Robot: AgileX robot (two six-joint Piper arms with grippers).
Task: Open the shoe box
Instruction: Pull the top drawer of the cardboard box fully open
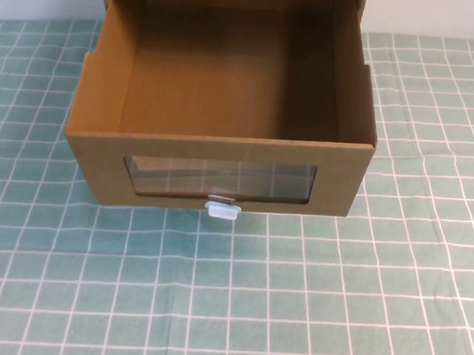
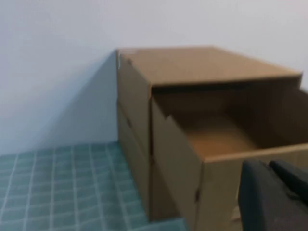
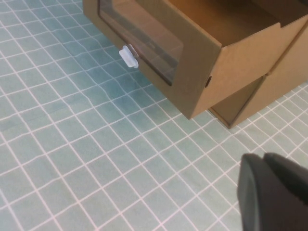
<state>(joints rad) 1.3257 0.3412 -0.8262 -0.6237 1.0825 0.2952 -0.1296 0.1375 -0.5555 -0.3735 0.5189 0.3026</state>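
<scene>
- A brown cardboard shoe box (image 1: 223, 148) is sitting at the middle of the table's far edge, on a green tablecloth with a white grid (image 1: 229, 306).
- Its outer sleeve (image 2: 202, 65) is standing against a white wall (image 2: 57, 72), and the sliding drawer (image 2: 211, 139) is sticking well out of it toward the near edge, showing a bare cardboard floor.
- A clear plastic window (image 1: 221, 179) is filling most of the drawer's front panel, and a small white plastic pull tab (image 1: 221, 209) is hanging just below its middle.
- The left gripper (image 2: 269, 173) is hovering off the box's left side, near the drawer's front corner and apart from it; whether it is spread or closed cannot be told.
- The right gripper (image 3: 263, 166) is hovering above the cloth off the drawer's right front corner, well apart from the tab, with its fingers pressed together and holding nothing.
</scene>
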